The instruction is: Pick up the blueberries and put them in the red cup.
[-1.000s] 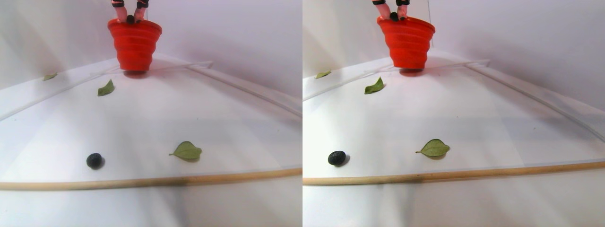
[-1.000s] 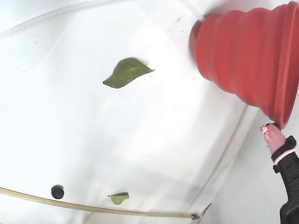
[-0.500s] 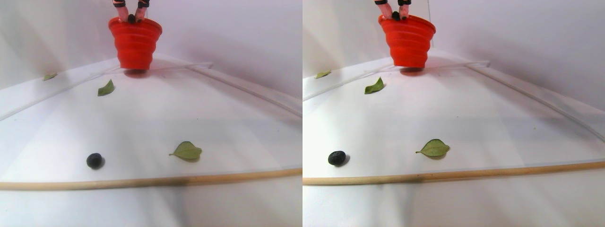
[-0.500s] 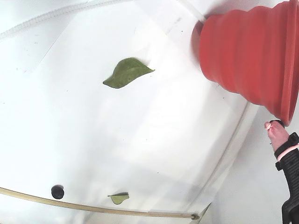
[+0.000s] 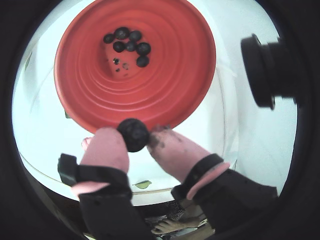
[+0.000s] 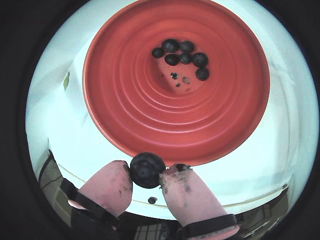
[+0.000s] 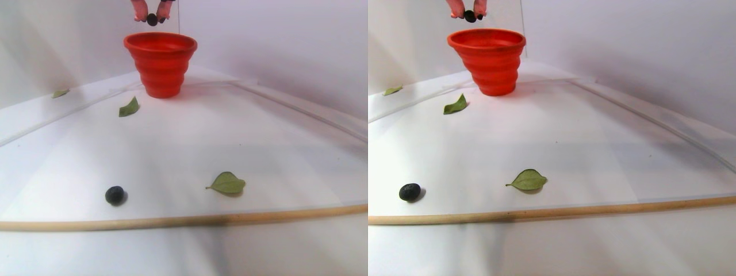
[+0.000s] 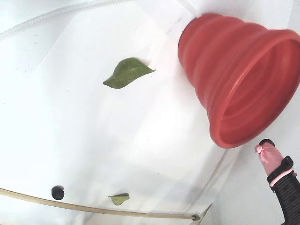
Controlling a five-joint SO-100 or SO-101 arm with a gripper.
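As the claw (image 6: 147, 176) pinches a blueberry (image 6: 147, 170) above the red cup (image 6: 125, 115), release over the rim comes next.

- Table (image 7: 172, 149): white, smooth; a thin tan strip (image 7: 190, 220) runs across its near edge in the stereo pair view.
- Cup (image 7: 160, 63): red, upright at the far end of the table.
- One berry (image 7: 114, 195) lies on the table near the strip, left side in the stereo pair view.
- Leaves: one (image 7: 227, 183) right of the berry, one (image 7: 129, 107) near the cup, one (image 7: 60, 92) at the far left.
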